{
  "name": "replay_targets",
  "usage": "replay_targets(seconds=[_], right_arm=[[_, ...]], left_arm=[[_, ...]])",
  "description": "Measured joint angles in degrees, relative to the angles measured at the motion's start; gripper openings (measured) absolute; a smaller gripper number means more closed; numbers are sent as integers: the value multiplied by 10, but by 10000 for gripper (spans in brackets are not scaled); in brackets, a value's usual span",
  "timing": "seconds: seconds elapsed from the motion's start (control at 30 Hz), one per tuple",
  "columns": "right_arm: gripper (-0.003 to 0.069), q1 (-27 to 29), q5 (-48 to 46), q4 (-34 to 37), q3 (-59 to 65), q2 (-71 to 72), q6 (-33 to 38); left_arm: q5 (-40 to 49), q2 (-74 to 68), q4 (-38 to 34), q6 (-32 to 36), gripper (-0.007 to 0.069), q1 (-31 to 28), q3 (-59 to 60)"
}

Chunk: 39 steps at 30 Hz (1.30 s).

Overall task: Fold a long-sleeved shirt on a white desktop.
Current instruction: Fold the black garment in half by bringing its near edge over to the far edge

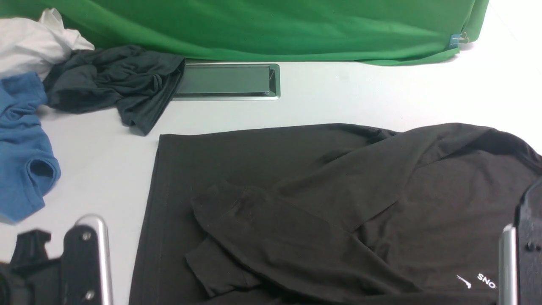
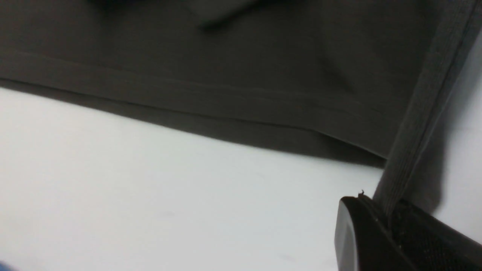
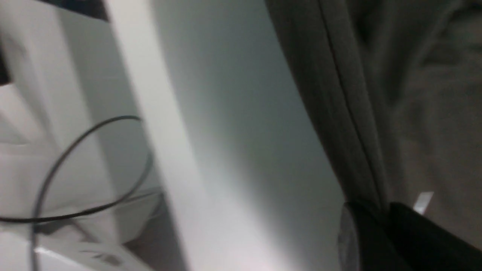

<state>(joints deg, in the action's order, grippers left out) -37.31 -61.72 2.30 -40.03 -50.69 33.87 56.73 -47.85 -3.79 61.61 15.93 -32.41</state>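
Long-sleeved shirt flat on white worktop, just nearer than cable hatch. Two sleeves already crossed over body; body folds probably left. Left hand clamped tight on hem edge, right hand likewise on another edge. One shirt, two hands; three spare garments left of hatch.

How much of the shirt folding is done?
Done: the long-sleeved shirt lies flat on the white desktop, both sleeves folded across its body. In hand: both arms' jaws are shut on its near edge. Left: folding the body over.
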Motion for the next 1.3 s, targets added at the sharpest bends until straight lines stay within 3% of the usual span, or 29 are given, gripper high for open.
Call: replay_targets(seconds=[0.3,0.47,0.67,0.9,1.1,1.23,1.3], right_arm=[[48,8,9,-116,-146,-139,14],[48,62,10,-116,-226,-230,57],[48,157,32,-72,-354,-359,140],[48,184,50,-60,-489,-521,190],[50,194,89,-61,-562,-638,180],[152,208,141,-61,-572,-688,86],[274,214,162,-64,-572,-695,25]], left_arm=[[-92,-143,74,-4,44,0,-126],[-111,-227,92,-3,44,-11,-191],[-169,-339,85,22,44,-67,-272],[-234,-456,95,58,43,-88,-343],[-344,-550,109,54,45,-102,-370],[-429,-607,110,-5,82,-112,-370],[-440,-624,107,-37,118,-116,-371]])
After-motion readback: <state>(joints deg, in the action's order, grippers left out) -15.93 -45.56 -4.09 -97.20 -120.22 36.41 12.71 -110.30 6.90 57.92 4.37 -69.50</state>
